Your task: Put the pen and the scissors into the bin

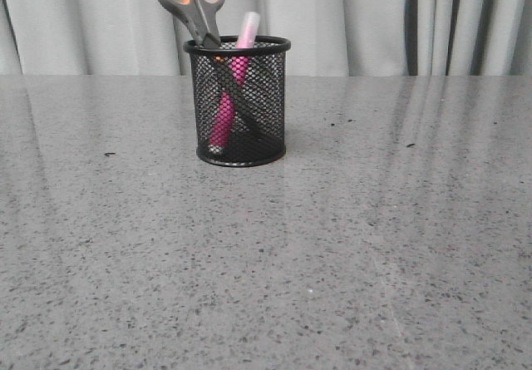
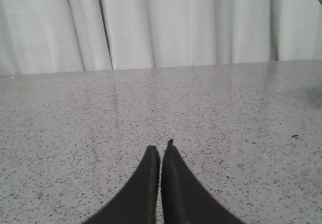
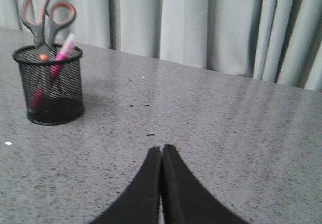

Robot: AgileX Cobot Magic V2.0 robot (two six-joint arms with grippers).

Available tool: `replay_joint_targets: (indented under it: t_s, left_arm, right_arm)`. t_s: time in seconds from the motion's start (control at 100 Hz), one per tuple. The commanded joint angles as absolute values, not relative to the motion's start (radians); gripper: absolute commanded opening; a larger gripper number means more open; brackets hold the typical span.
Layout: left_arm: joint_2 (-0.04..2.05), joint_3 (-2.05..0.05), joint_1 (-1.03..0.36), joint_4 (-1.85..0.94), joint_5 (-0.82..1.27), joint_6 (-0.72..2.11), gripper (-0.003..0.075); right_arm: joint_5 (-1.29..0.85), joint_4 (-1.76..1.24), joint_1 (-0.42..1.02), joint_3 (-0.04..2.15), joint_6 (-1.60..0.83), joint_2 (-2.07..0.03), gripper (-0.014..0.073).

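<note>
The black mesh bin [image 1: 238, 104] stands upright on the grey table at centre left of the front view. The magenta pen [image 1: 231, 96] leans inside it, its pale cap above the rim. The scissors [image 1: 193, 4] stand in it blades down, grey and orange handles above the rim. The right wrist view also shows the bin [image 3: 50, 85], the pen [image 3: 59, 63] and the scissors [image 3: 45, 17], well away from my right gripper [image 3: 161, 148], which is shut and empty over bare table. My left gripper [image 2: 160, 147] is shut and empty over bare table. Neither arm shows in the front view.
The speckled grey table [image 1: 332, 245] runs to a pale curtain [image 1: 357, 17] at the back. A few small dark specks [image 3: 150, 134] lie on the table near the bin.
</note>
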State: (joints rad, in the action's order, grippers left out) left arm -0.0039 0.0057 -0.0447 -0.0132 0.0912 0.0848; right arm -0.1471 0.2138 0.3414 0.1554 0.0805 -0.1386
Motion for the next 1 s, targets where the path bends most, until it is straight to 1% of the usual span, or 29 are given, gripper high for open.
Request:
replay_joint_targets:
  t_s: [0.0,0.05,0.15,0.33,0.36,0.4,0.46,0.59,0.67,0.89,0.99]
  left_arm:
    - [-0.035,0.029,-0.043,-0.022,0.022,0.085,-0.002]
    - [-0.035,0.029,-0.043,-0.022,0.022,0.085,-0.002]
    - [-0.035,0.029,-0.043,-0.022,0.022,0.085,-0.002]
    - [-0.035,0.029,-0.043,-0.022,0.022,0.085,-0.002]
    - [-0.035,0.029,-0.043,-0.022,0.022,0.085,-0.002]
    - [-0.035,0.029,-0.043,-0.022,0.022,0.085,-0.002]
    - [-0.035,0.029,-0.043,-0.022,0.022,0.085,-0.002]
    - [-0.035,0.029,-0.043,-0.022,0.022,0.085,-0.002]
    - [-0.035,0.029,-0.043,-0.022,0.022,0.085,-0.002]
    - [-0.035,0.029,-0.043,-0.022,0.022,0.085,-0.002]
    - [-0.035,0.029,-0.043,-0.022,0.022,0.085,-0.002]
  right_arm:
    - [0.006,0.094,0.275,0.154,-0.061,-0.146,-0.0055]
    - [0.045,0.046,0.222,0.132,-0.087,-0.146,-0.0055]
    - [0.091,0.041,0.137,0.074,-0.087,-0.144,-0.0055]
    - [0.106,0.041,0.053,-0.017,-0.085,-0.06,-0.0055]
    - [0.1,0.038,0.046,-0.027,-0.085,-0.04,-0.0055]
    - [0.023,0.039,0.041,-0.025,-0.085,-0.008,-0.0055]
    - [-0.036,0.042,0.039,-0.025,-0.085,0.035,-0.0055]
    - [-0.139,0.054,0.039,-0.027,-0.085,0.035,-0.0055]
    - [-0.135,0.064,0.039,-0.027,-0.085,0.035,-0.0055]
    - [-0.015,0.093,0.039,-0.025,-0.085,0.035,-0.0055]
    - [0.0,0.093,0.039,-0.025,-0.085,0.035,-0.0055]
